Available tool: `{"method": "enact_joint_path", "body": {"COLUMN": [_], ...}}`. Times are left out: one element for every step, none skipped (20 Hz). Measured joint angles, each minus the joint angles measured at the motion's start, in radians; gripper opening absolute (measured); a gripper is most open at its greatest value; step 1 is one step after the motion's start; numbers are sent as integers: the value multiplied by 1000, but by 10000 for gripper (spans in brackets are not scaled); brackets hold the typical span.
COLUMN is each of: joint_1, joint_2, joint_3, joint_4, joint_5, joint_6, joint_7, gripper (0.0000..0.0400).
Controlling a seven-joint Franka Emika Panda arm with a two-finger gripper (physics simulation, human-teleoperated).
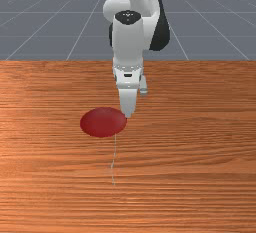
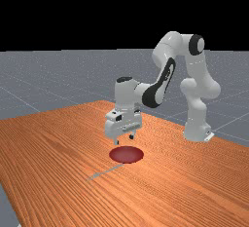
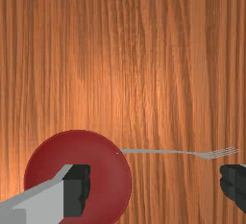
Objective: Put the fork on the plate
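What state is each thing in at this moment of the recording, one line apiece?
Tool: open, fingers wide apart, nothing gripped, raised above the table.
Fork: lying lengthwise, handle end at the plate's rim, tines pointing away; not yet placed on the plate.
Plate: lying flat on the table.
Arm: bent, reaching out over the table.

plate (image 1: 102, 123): dark red, low obstacle by the handle end of the fork (image 3: 153, 151); contact or narrow gap, impossible to tell. tightest approach: at that handle end, beside the plate's rim. passage: over bare wooden tabletop (image 1: 190, 167) along both long sides of the fork; further room past the tines, well apart from the plate. gripper (image 2: 124, 140): raised above the plate, fingers spread, open air below.
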Motion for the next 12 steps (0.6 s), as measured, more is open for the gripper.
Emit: {"method": "enact_joint_path", "body": {"joint_1": [0,2,3,3,4,17,24,28,33,39,46,51], "joint_2": [0,-3,-5,-7,-8,-78,-142,-184,-208,-220,-227,-231], "joint_3": [0,-3,-5,-6,-7,-32,-56,-77,-95,-109,-123,-132], "joint_4": [0,-2,-3,-3,-3,-58,-74,-80,-85,-91,-97,-103], "joint_5": [0,4,6,7,8,20,37,55,74,95,117,136], "joint_6": [0,-3,-5,-6,-7,-70,-125,-158,-176,-184,-187,-186], "joint_7": [0,18,30,36,40,207,374,546,722,900,1078,1210], "gripper": [249,308,344,366,379,232,142,87,53,33,20,12]}}
